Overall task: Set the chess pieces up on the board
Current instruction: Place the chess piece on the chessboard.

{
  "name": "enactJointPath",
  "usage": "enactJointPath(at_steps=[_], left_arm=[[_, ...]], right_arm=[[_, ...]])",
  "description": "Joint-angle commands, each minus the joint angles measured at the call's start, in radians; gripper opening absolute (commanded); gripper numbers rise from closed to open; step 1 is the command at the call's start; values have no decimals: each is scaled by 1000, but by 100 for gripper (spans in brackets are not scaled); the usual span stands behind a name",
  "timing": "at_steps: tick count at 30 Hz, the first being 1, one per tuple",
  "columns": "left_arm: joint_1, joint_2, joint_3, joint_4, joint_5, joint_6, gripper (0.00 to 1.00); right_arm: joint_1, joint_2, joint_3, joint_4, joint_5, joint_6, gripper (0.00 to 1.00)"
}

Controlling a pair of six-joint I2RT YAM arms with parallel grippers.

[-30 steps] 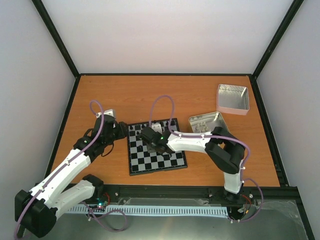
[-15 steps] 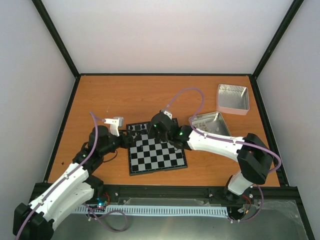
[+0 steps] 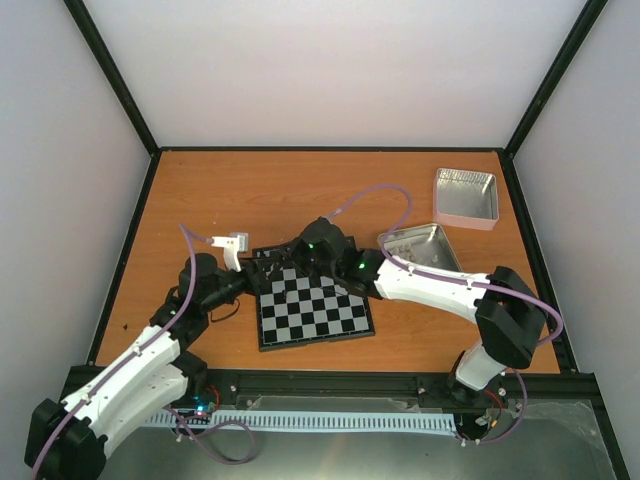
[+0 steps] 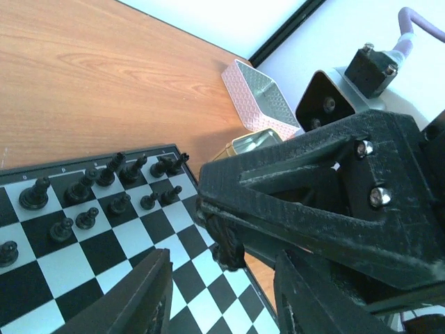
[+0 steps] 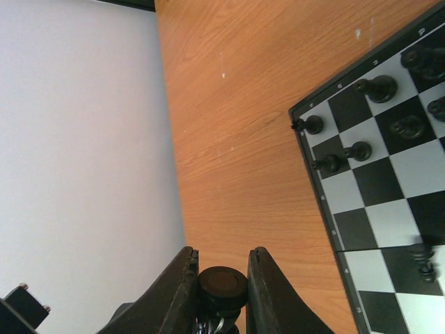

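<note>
Overhead, the board [image 3: 320, 315] lies on the orange counter [image 3: 250, 190] with both arms meeting over its far edge. The right end effector [image 5: 222, 271] is pinched on a black piece [image 5: 222, 287], whose round base shows between the two fingers in the right wrist view. Ahead of those fingers and to one side is the board's corner, with several chess pieces [image 5: 375, 87] standing on its outer squares.

The left end effector [image 4: 224, 282] is spread wide and holds nothing. Directly ahead of it, the right arm's black fingers fill the left wrist view, hanging just above the checks and blocking the squares behind them. Beyond its left finger [image 4: 139, 299], two ragged rows of black pieces stand along the board's far edge, some of them leaning; the top view shows only dark specks there.

Past the right arm, off the board, sit two metal tins. The nearer tin [image 3: 415, 245] lies just beside the right arm and is partly hidden by it, so I cannot make out what it holds. The farther tin [image 3: 465, 193] sits well apart, its ribbed floor showing.
</note>
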Motion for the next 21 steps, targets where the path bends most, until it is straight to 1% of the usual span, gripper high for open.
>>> enactJointPath(at_steps=[1,4,7,8,9,13,16,18,21], left_arm=[[-9,10,12,77,-38,-20,39],[-9,19,25,40,-78,1,32],[-9,2,46,21,-104,24,23],[-9,-2,51,19,-104,28,18],[-9,-2,53,17,-103,30,16],[-9,14,53,15,-84,28,14],[-9,22,53,9,-74,30,9],[-9,21,56,4,-74,33,2],[-9,20,70,-17,-84,40,1]], right_arm=[[-3,9,26,23,-22,70,18],[-3,11,27,36,-38,82,18],[-3,14,26,34,-51,89,18],[-3,16,24,37,-56,95,18],[-3,17,20,40,-61,101,18],[-3,25,12,65,-80,110,17],[-3,26,12,72,-82,109,17],[-3,24,10,77,-80,108,17],[-3,17,3,83,-67,98,21]])
